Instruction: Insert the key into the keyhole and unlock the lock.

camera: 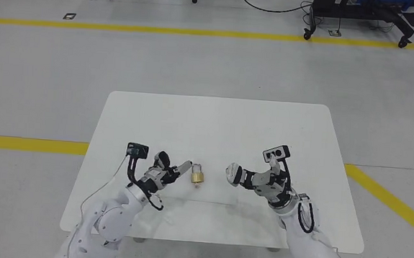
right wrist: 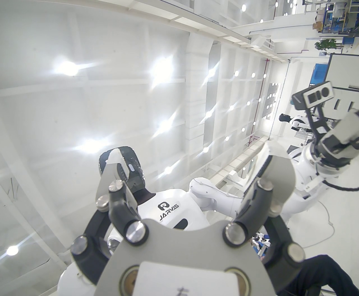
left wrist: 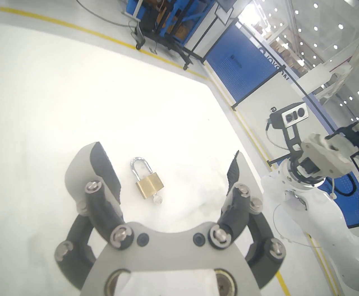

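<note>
So the small blocky brass padlock (left wrist: 149,185) with a shiny silver U-shaped shackle is lying flat on the smooth white rounded-corner table (camera: 215,122), a little in front of the middle and roughly between the two arms. A little silver metal key (left wrist: 157,199) pokes out of the bottom end of the brass body, opposite the shackle. The brass looks matte with a line running down the middle, and the shackle is a polished round bar. Can't tell if the shackle is latched or not. The left gripper (left wrist: 168,159) sits just beside the padlock, spread wide with nothing in it. Its fingers (left wrist: 108,168) are grey shells with black ribbed pads. The right gripper (right wrist: 190,161) is on the padlock's other side, a bit apart, tilted up toward the ceiling, also wide open and holding nothing
</note>
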`<state>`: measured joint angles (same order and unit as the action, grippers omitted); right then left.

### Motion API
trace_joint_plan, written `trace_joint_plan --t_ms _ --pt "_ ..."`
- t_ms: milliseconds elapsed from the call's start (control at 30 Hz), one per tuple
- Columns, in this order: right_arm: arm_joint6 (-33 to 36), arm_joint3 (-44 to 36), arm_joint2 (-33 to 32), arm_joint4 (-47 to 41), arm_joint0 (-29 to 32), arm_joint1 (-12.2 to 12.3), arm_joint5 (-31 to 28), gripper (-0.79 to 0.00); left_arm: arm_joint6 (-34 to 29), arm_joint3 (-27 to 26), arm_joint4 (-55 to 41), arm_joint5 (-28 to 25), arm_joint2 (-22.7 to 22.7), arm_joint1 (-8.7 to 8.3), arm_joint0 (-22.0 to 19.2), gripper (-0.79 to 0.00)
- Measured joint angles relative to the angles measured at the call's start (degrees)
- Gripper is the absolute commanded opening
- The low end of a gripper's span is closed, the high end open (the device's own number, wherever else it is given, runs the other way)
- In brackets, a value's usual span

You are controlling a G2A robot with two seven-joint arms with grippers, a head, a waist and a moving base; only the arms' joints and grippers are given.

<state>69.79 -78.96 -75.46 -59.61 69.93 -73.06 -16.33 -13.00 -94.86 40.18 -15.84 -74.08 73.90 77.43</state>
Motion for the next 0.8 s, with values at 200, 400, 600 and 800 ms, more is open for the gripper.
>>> trace_joint_plan --t_ms 200,400,600,800 --pt "0.0 0.0 0.0 0.0 0.0 0.0 0.0 0.000 10.0 -7.3 13.4 2.3 -7.2 -1.22 6.0 0.000" --pt "0.0 0.0 0.0 0.0 0.0 0.0 0.0 0.000 14.5 -8.7 18.1 3.9 -9.5 -1.47 7.5 0.000" --pt "0.0 0.0 0.0 0.0 0.0 0.0 0.0 0.000 14.5 -8.7 18.1 3.9 -9.5 -1.47 7.5 0.000" --pt "0.0 0.0 0.0 0.0 0.0 0.0 0.0 0.000 14.5 -8.7 18.1 3.9 -9.5 -1.47 7.5 0.000"
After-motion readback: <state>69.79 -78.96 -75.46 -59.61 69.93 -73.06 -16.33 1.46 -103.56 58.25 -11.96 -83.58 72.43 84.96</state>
